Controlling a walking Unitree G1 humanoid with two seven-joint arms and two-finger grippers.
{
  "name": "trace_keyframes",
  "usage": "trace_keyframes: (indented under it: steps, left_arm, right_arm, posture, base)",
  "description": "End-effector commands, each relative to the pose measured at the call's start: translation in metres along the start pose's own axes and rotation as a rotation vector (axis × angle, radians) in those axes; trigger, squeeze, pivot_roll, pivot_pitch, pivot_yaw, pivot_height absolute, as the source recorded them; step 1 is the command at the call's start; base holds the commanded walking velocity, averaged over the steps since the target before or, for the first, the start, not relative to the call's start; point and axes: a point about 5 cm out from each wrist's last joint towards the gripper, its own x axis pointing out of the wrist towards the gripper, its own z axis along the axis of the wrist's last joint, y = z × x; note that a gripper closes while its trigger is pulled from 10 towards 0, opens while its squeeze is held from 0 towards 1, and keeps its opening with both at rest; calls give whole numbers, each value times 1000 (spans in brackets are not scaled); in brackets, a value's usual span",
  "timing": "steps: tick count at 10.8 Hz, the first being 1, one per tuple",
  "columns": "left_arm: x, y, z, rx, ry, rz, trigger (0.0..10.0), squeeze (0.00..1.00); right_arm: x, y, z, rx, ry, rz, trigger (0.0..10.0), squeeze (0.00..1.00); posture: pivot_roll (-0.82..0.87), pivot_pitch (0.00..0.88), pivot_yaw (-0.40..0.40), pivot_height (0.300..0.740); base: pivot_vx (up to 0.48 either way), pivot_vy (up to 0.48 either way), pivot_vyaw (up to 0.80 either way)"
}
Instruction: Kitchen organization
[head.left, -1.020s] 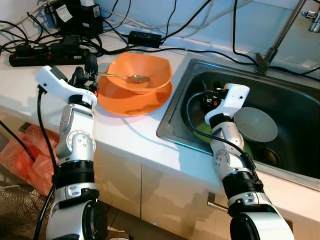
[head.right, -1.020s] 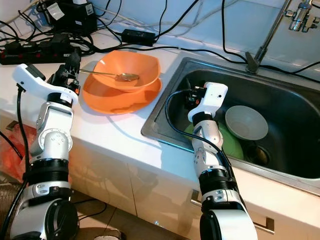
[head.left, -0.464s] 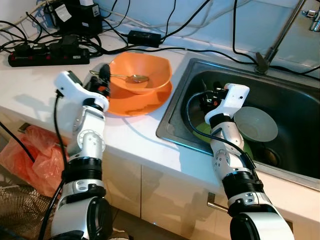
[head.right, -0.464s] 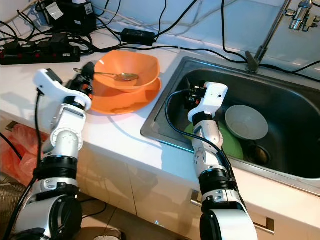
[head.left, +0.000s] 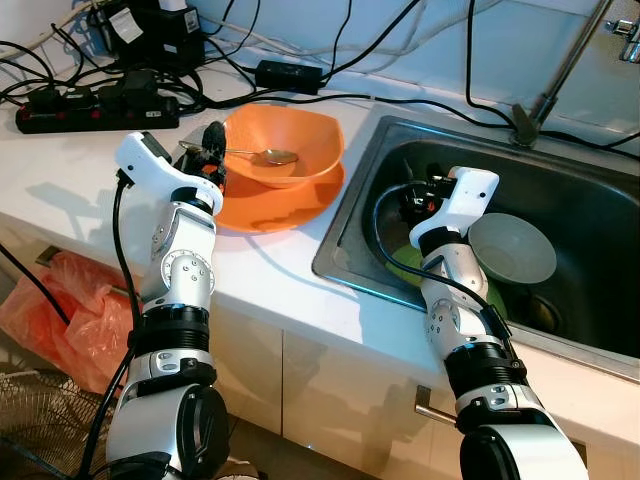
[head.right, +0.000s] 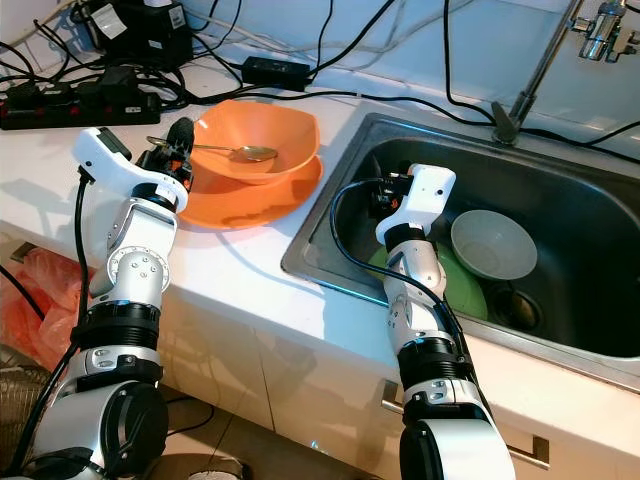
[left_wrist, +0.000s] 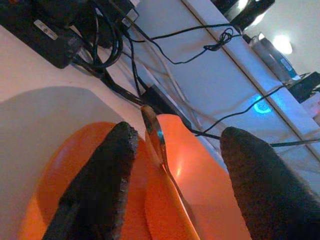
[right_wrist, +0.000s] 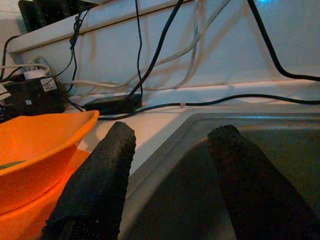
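An orange bowl (head.left: 290, 135) sits on an orange plate (head.left: 265, 205) on the white counter, left of the sink (head.left: 590, 200). A metal spoon (head.left: 262, 155) lies in the bowl, its handle sticking out over the left rim. My left gripper (head.left: 210, 150) is at that handle's tip. In the left wrist view the left gripper (left_wrist: 175, 145) is open, with the spoon handle (left_wrist: 156, 134) between its fingers (left_wrist: 107, 165). My right gripper (head.left: 412, 198) is held open above the sink, near its left wall. A pale bowl (head.left: 512, 250) and a green plate (head.left: 405, 265) lie in the sink.
A black power strip (head.left: 95, 105), an adapter (head.left: 290, 75) and many cables crowd the back of the counter. The faucet (head.left: 560, 70) rises behind the sink. An orange plastic bag (head.left: 45, 300) hangs from the cabinet handle at the left, below the counter edge.
My left arm has swung right, from the counter beside the plate to the spoon handle at the bowl's left rim. The right arm has not moved.
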Motion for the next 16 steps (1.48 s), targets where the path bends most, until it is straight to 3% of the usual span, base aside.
trace_keyframes:
  steps: [1,2,16]
  left_arm:
    - [4,-8,-1,11,9,-10,3451,0]
    - [5,-8,-1,10,6,-7,0,0]
    - [3,-9,-4,11,17,-7,0,0]
  right_arm:
    - [0,-3,2,3,-7,-10,10000,0]
    - [0,-3,2,3,-8,-9,10000,0]
    - [0,-3,1,-1,2,-5,10000,0]
  posture:
    - [212,53,-37,740]
    - [211,52,-38,740]
    - [215,53,-43,740]
  base:
    - [0,0,0]
    - [0,0,0]
    - [0,0,0]
